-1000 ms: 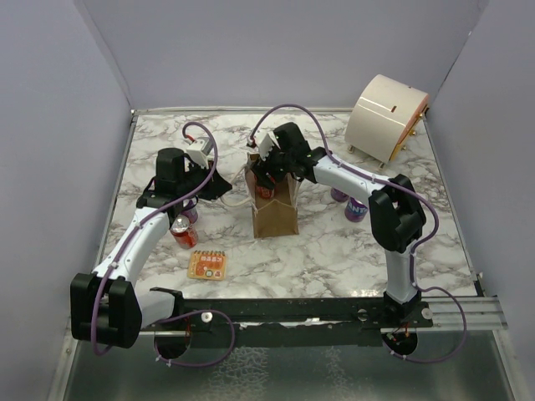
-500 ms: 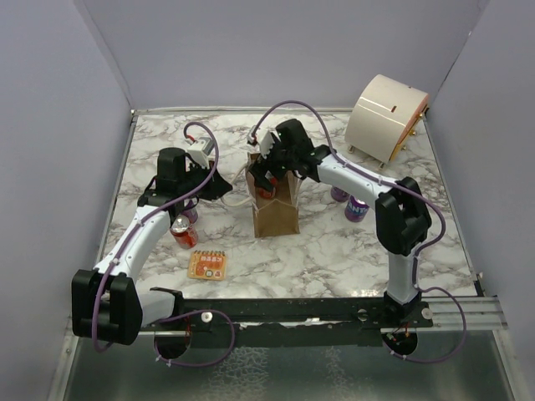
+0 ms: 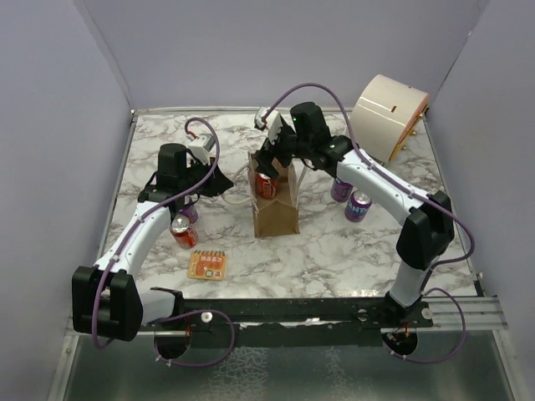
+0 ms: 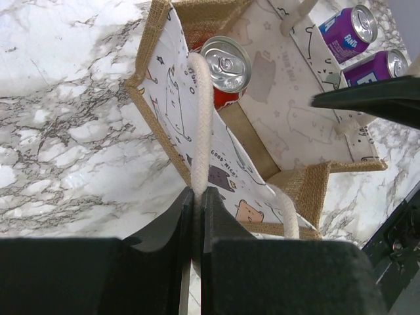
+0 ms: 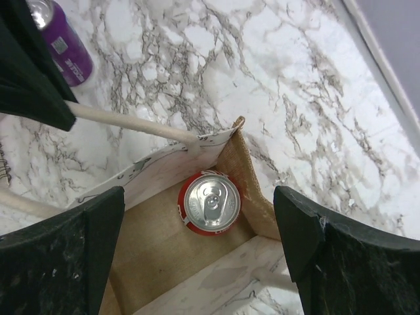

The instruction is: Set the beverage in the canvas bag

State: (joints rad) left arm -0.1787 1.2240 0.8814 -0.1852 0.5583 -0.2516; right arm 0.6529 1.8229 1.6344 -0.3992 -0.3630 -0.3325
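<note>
Surface: marbled white table (image 3: 334,251), enclosed by pale lilac walls (image 3: 251,50).
Beverage: red can (image 5: 210,201) set upright inside canvas bag (image 3: 276,215), in a corner.
Right gripper (image 5: 197,220): spread wide directly above red can, nothing grasped.
Left gripper (image 4: 197,200): clenched on cream handle (image 4: 200,118) of canvas bag.

Upright red can (image 5: 210,201) inside the open tan canvas bag (image 3: 276,219), seemingly in a corner.
</note>
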